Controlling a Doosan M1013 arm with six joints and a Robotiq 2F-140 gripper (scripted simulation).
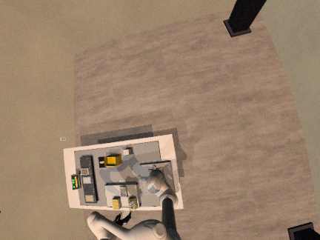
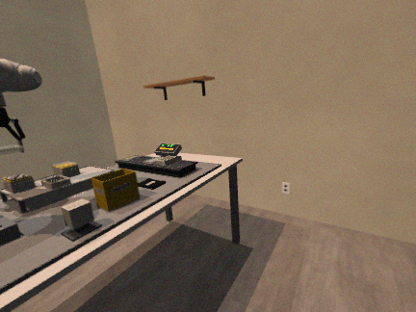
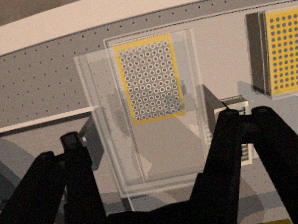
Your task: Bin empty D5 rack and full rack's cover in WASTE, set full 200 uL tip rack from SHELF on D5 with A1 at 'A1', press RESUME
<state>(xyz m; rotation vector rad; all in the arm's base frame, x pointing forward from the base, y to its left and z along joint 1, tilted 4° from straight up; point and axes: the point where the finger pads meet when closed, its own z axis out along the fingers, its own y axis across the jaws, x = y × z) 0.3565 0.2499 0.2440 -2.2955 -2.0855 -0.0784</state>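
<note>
While my claw [image 3: 150, 165] grips the clear cover [image 3: 105, 100], it hangs mid-frame.
Through it I see a yellow-rimmed tip rack [image 3: 150, 80] on the table [image 3: 45, 75].

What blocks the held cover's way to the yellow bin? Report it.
Nothing visible at the cover's height. The hand holds the clear cover above the shelf racks; the yellow bin stands beyond them, and the dark deck lies off to one side.
</note>
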